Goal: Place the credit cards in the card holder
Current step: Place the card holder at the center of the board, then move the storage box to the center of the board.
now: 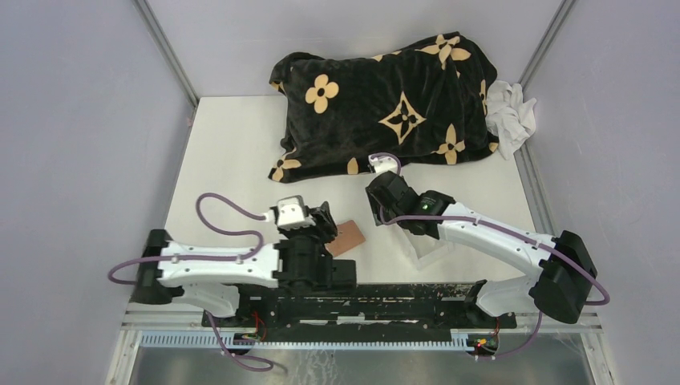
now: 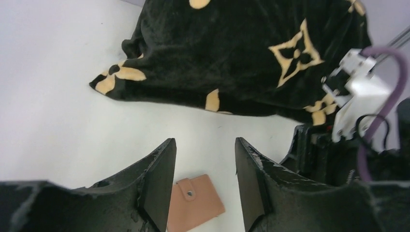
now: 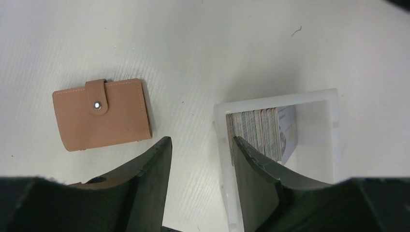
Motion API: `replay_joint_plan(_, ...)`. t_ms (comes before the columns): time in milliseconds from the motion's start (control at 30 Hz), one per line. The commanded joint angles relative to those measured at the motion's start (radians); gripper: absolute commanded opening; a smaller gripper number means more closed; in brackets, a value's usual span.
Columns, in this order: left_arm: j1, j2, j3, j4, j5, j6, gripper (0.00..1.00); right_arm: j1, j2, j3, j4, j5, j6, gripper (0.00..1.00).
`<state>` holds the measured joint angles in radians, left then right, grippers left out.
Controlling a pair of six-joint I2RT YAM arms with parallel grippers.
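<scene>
The tan leather card holder [image 1: 349, 237] lies flat and snapped shut on the white table. It also shows in the left wrist view [image 2: 196, 202] and the right wrist view [image 3: 100, 114]. Several credit cards [image 3: 256, 132] stand on edge in a row inside a clear plastic tray [image 3: 278, 100] [image 1: 429, 250], which lies under my right arm. My left gripper [image 2: 205, 147] is open and empty well above and short of the card holder [image 1: 325, 218]. My right gripper [image 3: 201, 143] is open and empty above the tray's left wall.
A black blanket with tan flower prints [image 1: 385, 104] lies bunched across the back of the table. A white cloth [image 1: 513, 116] sits at its right end. Grey walls close in both sides. The right arm's wrist [image 2: 360, 96] shows close by in the left wrist view.
</scene>
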<state>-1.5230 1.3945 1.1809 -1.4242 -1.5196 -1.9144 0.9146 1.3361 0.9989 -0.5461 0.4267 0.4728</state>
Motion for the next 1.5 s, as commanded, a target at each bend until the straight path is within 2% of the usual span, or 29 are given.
replay_joint_plan(0,-0.022,-0.159,0.042,-0.039,-0.237,-0.074,0.59,0.005,-0.021,0.074,-0.014,0.031,-0.038,0.56)
replay_joint_plan(100,-0.063,-0.249,0.052,-0.038,-0.238,-0.115,0.66,0.006,-0.014,0.098,-0.029,0.029,-0.049,0.55)
replay_joint_plan(200,-0.137,-0.341,0.033,-0.038,-0.238,-0.229,0.7,0.006,-0.015,0.108,-0.041,0.033,-0.057,0.55)
replay_joint_plan(333,-0.201,-0.381,0.061,-0.038,-0.237,-0.272,0.78,0.006,-0.006,0.132,-0.069,0.023,-0.072,0.55)
replay_joint_plan(400,-0.23,-0.409,0.028,-0.038,-0.237,-0.39,0.83,0.006,0.004,0.143,-0.084,0.023,-0.079,0.55)
replay_joint_plan(467,-0.248,-0.463,-0.047,-0.037,-0.238,-0.627,0.86,0.006,0.008,0.15,-0.092,0.025,-0.083,0.55)
replay_joint_plan(500,-0.25,-0.477,-0.059,-0.035,-0.24,-0.691,0.87,0.005,0.01,0.151,-0.095,0.026,-0.084,0.55)
replay_joint_plan(600,-0.251,-0.477,-0.047,-0.011,-0.24,-0.786,0.91,0.005,0.011,0.151,-0.102,0.028,-0.084,0.55)
replay_joint_plan(767,-0.254,-0.578,-0.183,0.414,-0.237,-0.791,0.95,0.006,0.01,0.145,-0.109,0.025,-0.077,0.55)
replay_joint_plan(933,-0.241,-0.596,-0.209,0.58,-0.238,-0.792,1.0,0.006,0.008,0.144,-0.109,0.016,-0.075,0.55)
replay_joint_plan(1200,-0.277,-0.611,-0.166,0.61,-0.235,-0.795,0.99,0.006,0.007,0.15,-0.112,0.0,-0.071,0.55)
replay_joint_plan(1467,-0.323,-0.511,0.002,0.634,-0.234,-0.795,0.99,0.011,0.011,0.194,-0.158,-0.008,-0.065,0.54)
